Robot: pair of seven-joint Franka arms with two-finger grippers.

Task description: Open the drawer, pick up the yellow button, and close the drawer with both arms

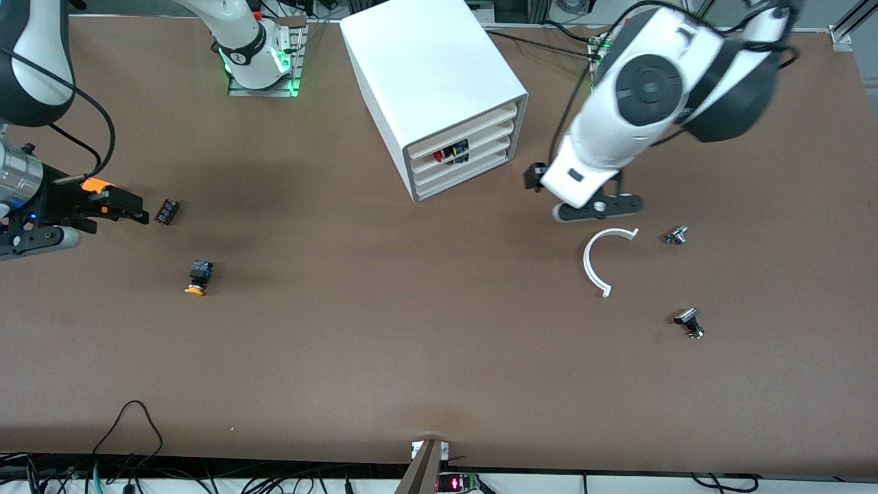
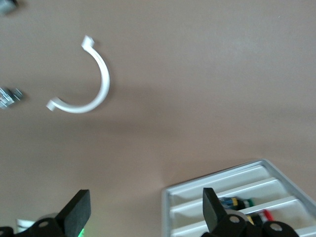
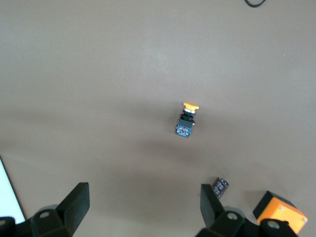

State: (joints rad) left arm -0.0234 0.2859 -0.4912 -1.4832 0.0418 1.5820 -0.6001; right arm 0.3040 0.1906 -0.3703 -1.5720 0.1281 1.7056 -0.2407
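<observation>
The white cabinet stands near the arms' bases, and its top drawer is pushed in flush like the three below it. The button, with an orange-yellow cap and a black body, lies on its side on the bare table toward the right arm's end. My right gripper hangs open and empty over the table beside an orange box. My left gripper hangs open and empty just in front of the cabinet, one finger over its front corner.
The orange box and a small dark chip lie by the right gripper. A white curved strip and two small metal parts lie toward the left arm's end. Small parts show inside a lower drawer.
</observation>
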